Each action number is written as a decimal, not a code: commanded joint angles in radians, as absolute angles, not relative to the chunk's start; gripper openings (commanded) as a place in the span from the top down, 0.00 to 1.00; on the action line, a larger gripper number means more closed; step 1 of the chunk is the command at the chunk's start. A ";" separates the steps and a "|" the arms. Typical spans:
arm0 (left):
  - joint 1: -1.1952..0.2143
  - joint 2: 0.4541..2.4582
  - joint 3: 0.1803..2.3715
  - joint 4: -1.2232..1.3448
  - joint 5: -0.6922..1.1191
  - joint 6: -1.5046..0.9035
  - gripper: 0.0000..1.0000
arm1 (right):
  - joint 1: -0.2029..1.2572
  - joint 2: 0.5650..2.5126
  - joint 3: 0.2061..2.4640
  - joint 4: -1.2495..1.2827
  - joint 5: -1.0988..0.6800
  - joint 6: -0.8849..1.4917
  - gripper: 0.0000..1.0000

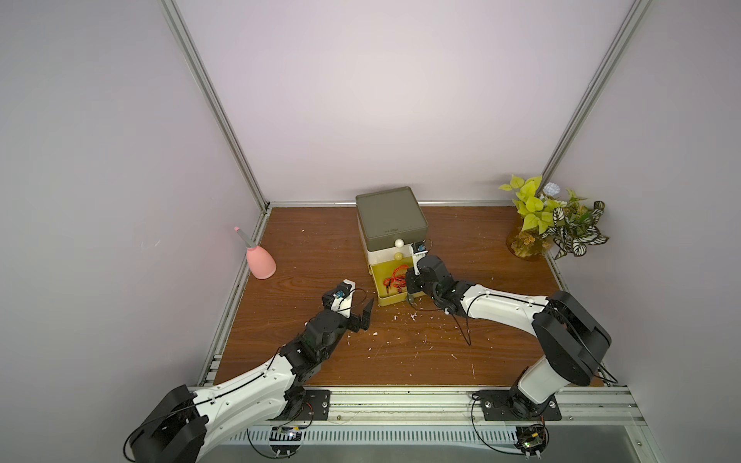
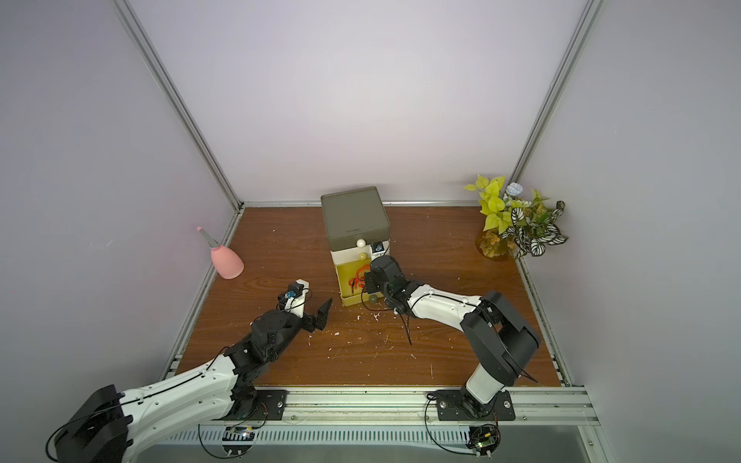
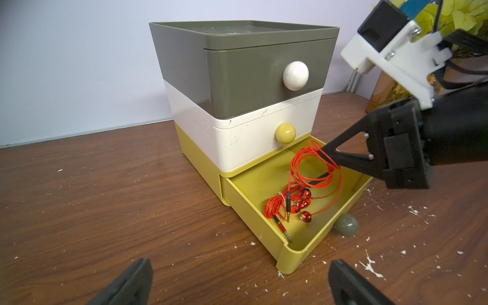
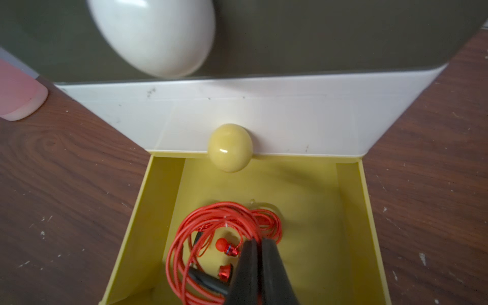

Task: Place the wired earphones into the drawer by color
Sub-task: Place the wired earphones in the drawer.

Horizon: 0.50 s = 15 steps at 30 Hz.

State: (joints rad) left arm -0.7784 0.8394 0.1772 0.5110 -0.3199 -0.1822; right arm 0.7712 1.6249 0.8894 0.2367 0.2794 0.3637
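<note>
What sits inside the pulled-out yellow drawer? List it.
Red wired earphones lie coiled in the yellow drawer; the shut right pincer pinches one loop. The drawer's rear, under the cream tier, is hidden.

Near the middle of the frame you see the drawer box (image 2: 355, 224) on the wooden table (image 2: 280, 360), its yellow bottom drawer (image 2: 348, 285) pulled out with red earphones (image 2: 358, 276) inside. Your right gripper (image 2: 371, 280) reaches in over that drawer; its jaw state is hidden here. Your left gripper (image 2: 310, 306), lower left of the box, stands spread open and empty. A pink bottle (image 2: 226, 260) stands at left, a plant (image 2: 517, 224) at upper right.
</note>
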 commanded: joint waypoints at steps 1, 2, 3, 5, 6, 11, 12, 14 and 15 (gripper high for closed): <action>-0.770 0.833 0.169 0.531 -0.327 -0.171 0.01 | 0.761 1.614 0.887 0.279 0.271 0.384 0.96; -0.770 0.833 0.169 0.531 -0.328 -0.171 0.01 | 0.758 1.614 0.887 0.278 0.270 0.384 0.95; -0.770 0.833 0.169 0.532 -0.328 -0.171 0.01 | 0.755 1.613 0.887 0.279 0.271 0.384 0.94; -0.770 0.833 0.169 0.531 -0.330 -0.171 0.01 | 0.752 1.609 0.889 0.276 0.270 0.383 0.87; -0.769 0.833 0.169 0.532 -0.330 -0.172 0.01 | 0.750 1.607 0.890 0.275 0.271 0.382 0.82; -0.770 0.833 0.169 0.532 -0.328 -0.170 0.01 | 0.746 1.584 0.888 0.253 0.280 0.376 0.66; -0.770 0.833 0.169 0.531 -0.327 -0.172 0.01 | 0.746 1.576 0.885 0.249 0.282 0.376 0.64; -0.770 0.831 0.170 0.531 -0.323 -0.172 0.01 | 0.746 1.554 0.871 0.244 0.285 0.376 0.60; -0.770 0.832 0.171 0.529 -0.318 -0.172 0.01 | 0.746 1.541 0.861 0.243 0.284 0.377 0.58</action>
State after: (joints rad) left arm -0.7784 0.8394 0.1772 0.5137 -0.3195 -0.1822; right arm 0.7494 1.6047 0.8780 0.2367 0.2802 0.3744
